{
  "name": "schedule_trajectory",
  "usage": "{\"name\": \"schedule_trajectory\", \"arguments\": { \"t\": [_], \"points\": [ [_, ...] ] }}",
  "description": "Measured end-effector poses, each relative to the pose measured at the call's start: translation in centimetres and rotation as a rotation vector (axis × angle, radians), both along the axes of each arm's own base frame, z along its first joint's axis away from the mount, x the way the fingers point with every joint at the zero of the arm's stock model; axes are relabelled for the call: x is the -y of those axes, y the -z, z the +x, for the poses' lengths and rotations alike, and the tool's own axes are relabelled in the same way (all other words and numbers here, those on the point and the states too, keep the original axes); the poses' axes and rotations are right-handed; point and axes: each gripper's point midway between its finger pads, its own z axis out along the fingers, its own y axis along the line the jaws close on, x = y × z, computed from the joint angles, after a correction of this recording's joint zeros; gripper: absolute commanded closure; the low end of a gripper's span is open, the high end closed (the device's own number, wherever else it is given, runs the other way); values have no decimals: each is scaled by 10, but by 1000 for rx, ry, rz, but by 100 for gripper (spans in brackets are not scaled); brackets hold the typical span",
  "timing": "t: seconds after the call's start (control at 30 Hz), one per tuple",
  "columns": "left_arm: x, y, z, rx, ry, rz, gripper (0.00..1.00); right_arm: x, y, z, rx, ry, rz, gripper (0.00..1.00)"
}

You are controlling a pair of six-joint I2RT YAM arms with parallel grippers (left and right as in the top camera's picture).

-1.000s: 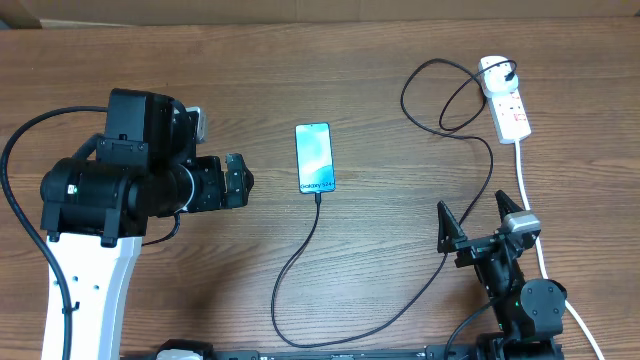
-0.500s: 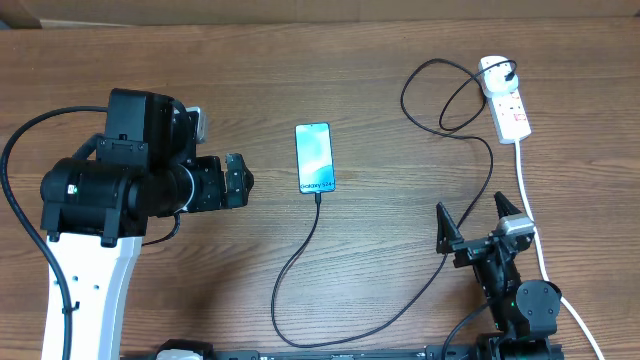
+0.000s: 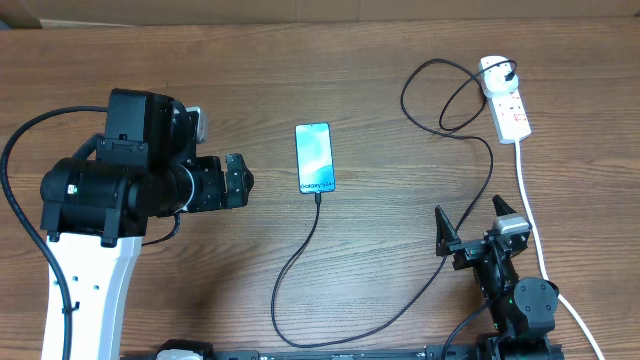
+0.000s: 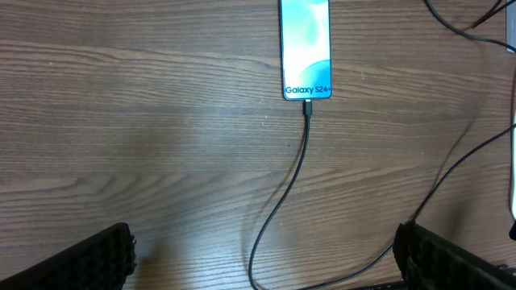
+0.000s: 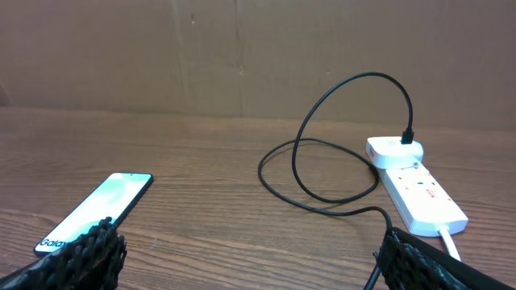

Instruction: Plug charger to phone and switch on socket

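The phone point(image 3: 314, 158) lies face up mid-table, its light blue screen lit. The black charger point(image 3: 491, 170) cable runs from the phone's near end in a long loop across the table to the white socket point(image 3: 505, 100) at the far right, where its black plug point(image 5: 408, 138) sits in the strip. In the left wrist view the cable tip point(image 4: 307, 105) meets the phone point(image 4: 305, 40). My left gripper point(image 3: 243, 180) hovers left of the phone, open and empty. My right gripper point(image 3: 473, 226) stands open near the front right, apart from the socket point(image 5: 419, 189).
A thick white cord point(image 3: 528, 200) leads from the socket toward the near edge, passing just right of my right gripper. A brown cardboard wall point(image 5: 242, 56) backs the table. The cable's loop point(image 4: 274, 213) lies right of my left gripper on the wood.
The right arm has drifted slightly toward the table's near edge. The left arm, phone, cable and socket have not moved.
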Motion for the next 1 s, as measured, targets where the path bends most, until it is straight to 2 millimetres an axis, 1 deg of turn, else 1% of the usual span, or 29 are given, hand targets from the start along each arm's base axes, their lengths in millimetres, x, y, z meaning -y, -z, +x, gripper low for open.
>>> {"name": "schedule_trajectory", "arguments": {
  "t": [0.23, 1.0],
  "points": [
    [0, 0, 0, 0, 0, 0, 0, 3, 1, 1, -6, 20, 12, 0],
    [0, 0, 0, 0, 0, 0, 1, 1, 1, 0, -6, 13, 16, 0]
  ]
}}
